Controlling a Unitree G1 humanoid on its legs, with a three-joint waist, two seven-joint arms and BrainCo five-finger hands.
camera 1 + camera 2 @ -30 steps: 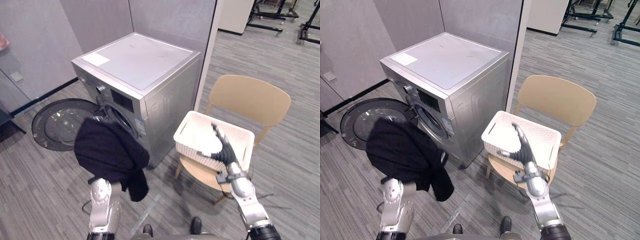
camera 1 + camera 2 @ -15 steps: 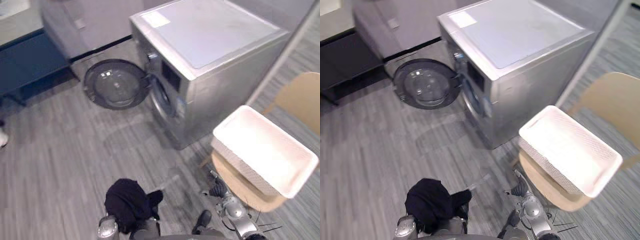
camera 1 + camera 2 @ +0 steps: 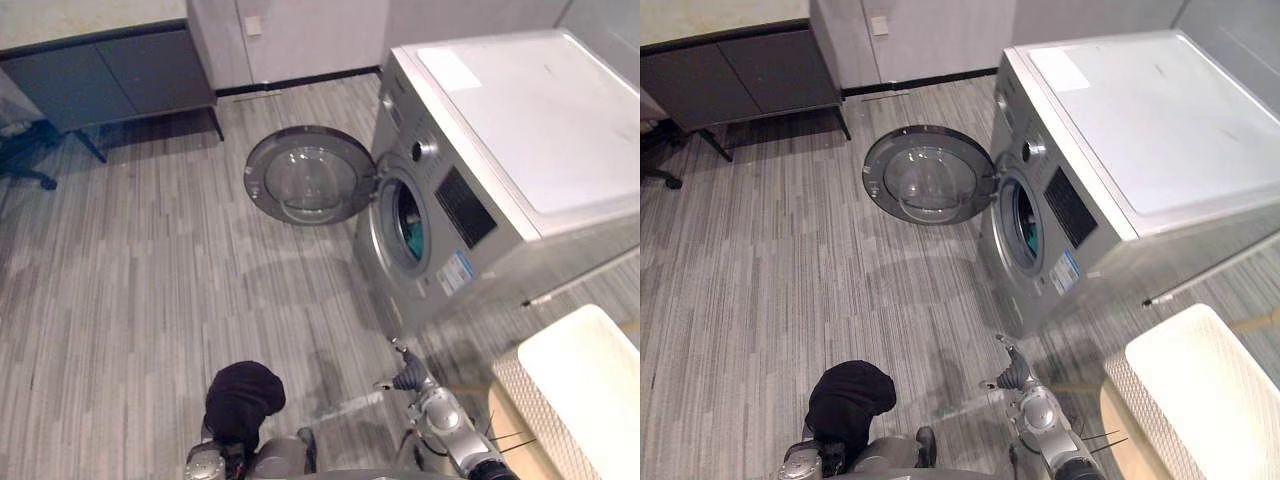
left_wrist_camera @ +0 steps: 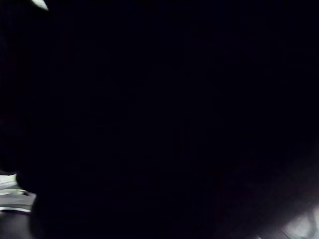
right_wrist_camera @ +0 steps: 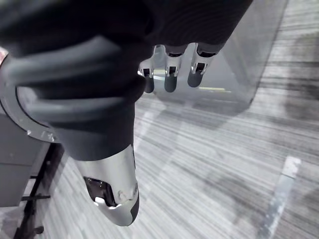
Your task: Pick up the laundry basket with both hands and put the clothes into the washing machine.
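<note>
Low before the robot, the fingers point(image 5: 170, 74) of the right hand point(image 3: 408, 376) are seen straight and loosely relaxed, with nothing held in them. This hand is held above the grey striped floor point(image 3: 150, 300), near the lower front corner of the washing machine point(image 3: 520, 150). The left hand is covered by a bunched black garment point(image 3: 240, 398) close to the robot's body, and its fingers are closed on the cloth. Farther out, the machine's round door point(image 3: 310, 185) is swung fully open to the left of the drum opening point(image 3: 405, 222), and something teal is glimpsed inside the drum. The white laundry basket point(image 3: 528, 415) is set on a tan chair point(image 3: 1118, 430) to the right of the machine, apart from both hands. A dark cabinet point(image 3: 100, 70) is placed against the far wall.
</note>
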